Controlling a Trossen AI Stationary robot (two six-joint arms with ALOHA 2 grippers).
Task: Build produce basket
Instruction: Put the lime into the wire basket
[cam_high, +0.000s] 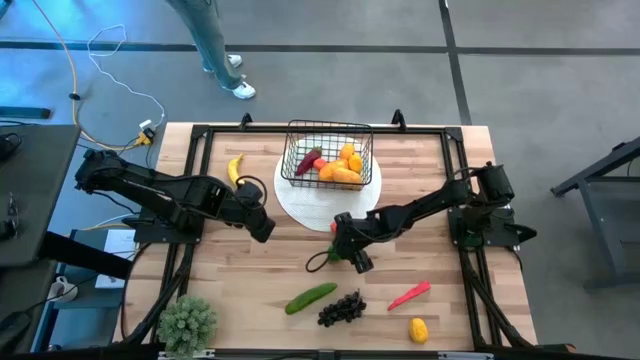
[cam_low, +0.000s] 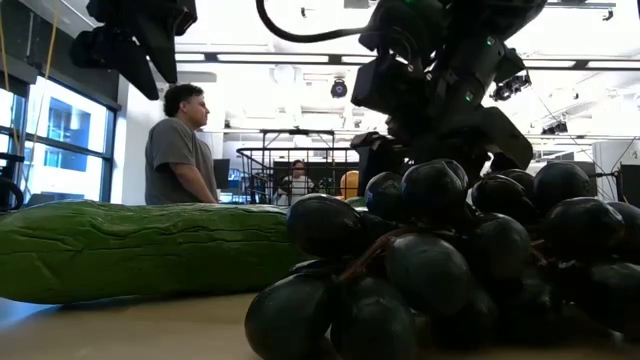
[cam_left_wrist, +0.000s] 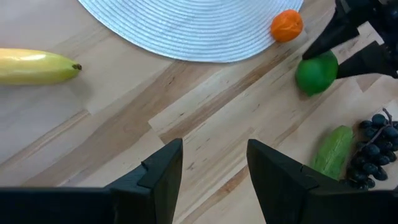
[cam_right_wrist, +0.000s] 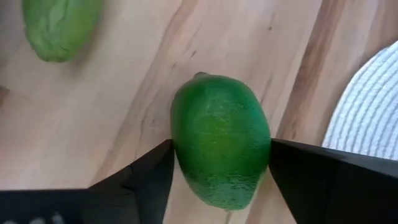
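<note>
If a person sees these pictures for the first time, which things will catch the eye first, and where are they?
The right gripper at the table's middle has its fingers on both sides of a green lime. Behind it, the black basket stands on a white plate, already holding several orange and yellow fruits. The left gripper waits open near the banana.

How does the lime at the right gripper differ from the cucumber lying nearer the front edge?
The lime is short and egg-shaped; the cucumber is long and slender. The lime sits between the right gripper fingers, which touch its sides; the cucumber lies free on the table, beside the grapes. The lime is the brighter green in the left wrist view. Both are green produce outside the basket.
</note>
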